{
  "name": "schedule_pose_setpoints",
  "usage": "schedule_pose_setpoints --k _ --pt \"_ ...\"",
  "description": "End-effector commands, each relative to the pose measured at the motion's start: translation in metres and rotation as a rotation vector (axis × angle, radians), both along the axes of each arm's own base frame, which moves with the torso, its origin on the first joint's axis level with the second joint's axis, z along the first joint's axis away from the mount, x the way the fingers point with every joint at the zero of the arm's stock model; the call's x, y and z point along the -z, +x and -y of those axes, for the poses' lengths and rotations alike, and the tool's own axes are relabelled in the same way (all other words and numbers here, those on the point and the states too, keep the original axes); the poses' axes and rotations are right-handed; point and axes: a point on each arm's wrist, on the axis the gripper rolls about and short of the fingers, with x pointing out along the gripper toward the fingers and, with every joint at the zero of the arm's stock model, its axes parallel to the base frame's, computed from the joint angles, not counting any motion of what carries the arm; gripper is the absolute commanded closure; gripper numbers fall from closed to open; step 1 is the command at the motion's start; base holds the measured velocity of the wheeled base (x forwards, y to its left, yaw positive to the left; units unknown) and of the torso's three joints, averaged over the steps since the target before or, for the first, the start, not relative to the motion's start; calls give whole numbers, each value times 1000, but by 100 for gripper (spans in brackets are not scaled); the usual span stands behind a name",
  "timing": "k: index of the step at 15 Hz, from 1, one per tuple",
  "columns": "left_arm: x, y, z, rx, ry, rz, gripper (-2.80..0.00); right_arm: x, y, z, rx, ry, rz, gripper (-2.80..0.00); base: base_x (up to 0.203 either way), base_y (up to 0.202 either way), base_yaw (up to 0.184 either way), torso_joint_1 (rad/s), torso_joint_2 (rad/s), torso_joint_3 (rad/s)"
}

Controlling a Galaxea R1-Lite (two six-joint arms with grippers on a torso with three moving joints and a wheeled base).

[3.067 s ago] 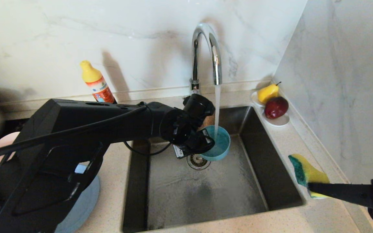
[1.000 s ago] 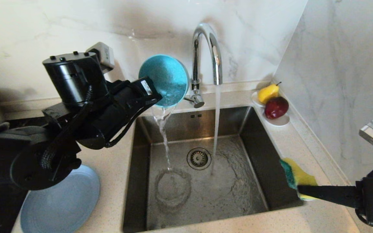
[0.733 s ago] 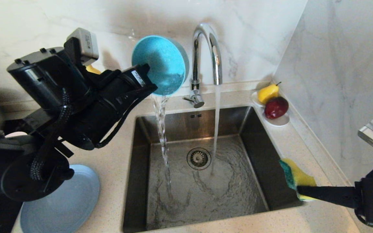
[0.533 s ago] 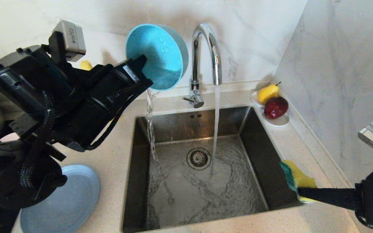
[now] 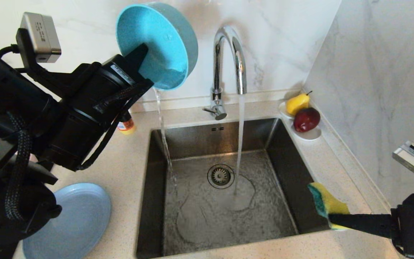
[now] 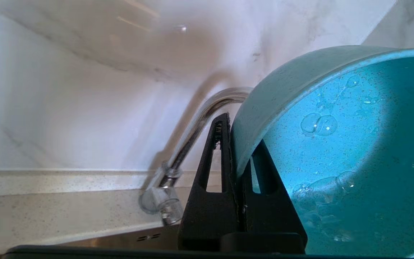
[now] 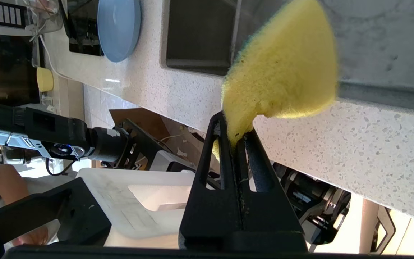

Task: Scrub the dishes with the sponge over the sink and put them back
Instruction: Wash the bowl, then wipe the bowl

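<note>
Your left end effector [image 5: 146, 68] is pinching the teal bowl [image 5: 156, 45] tipped high, draining into the sink [image 5: 286, 165]; the right end effector [image 5: 331, 217] grips the sponge [image 5: 327, 203] at the sink's corner. Scrubbing's probably next; the plate [image 5: 74, 219] waits on the counter [image 5: 128, 169].

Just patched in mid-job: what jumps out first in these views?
The left end effector holds a teal round bowl by its rim, tipped high to the left of the chrome arched tap, with water spilling from it into the square stainless steel sink. The tap is running too. At the sink's front right corner, the right end effector pinches a yellow sponge with a green scouring side.
</note>
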Motion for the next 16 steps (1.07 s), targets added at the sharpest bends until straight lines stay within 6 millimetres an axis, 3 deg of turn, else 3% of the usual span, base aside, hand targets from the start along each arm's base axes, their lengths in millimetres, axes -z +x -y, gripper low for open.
schedule_pose_setpoints --k 1,4,7,11,13,16 --pt "0 0 -1 1 -2 2 0 -2 2 -1 -2 5 4 0 0 0 0 0 0 0" --pt "7 1 -1 6 53 -88 0 -8 -2 1 -3 19 32 0 0 0 0 0 0 0" --pt "35 -2 -4 3 267 -477 0 -19 -6 2 -14 44 76 0 0 0 0 0 0 0" --pt "45 -24 -16 1 481 -864 0 -31 -13 0 -81 81 106 0 0 0 0 0 0 0" --pt "48 -41 -15 31 542 -904 0 -34 -17 -7 -142 91 107 0 0 0 0 0 0 0" --pt "68 -53 8 -27 639 -921 0 -44 -13 -20 -205 100 114 0 0 0 0 0 0 0"
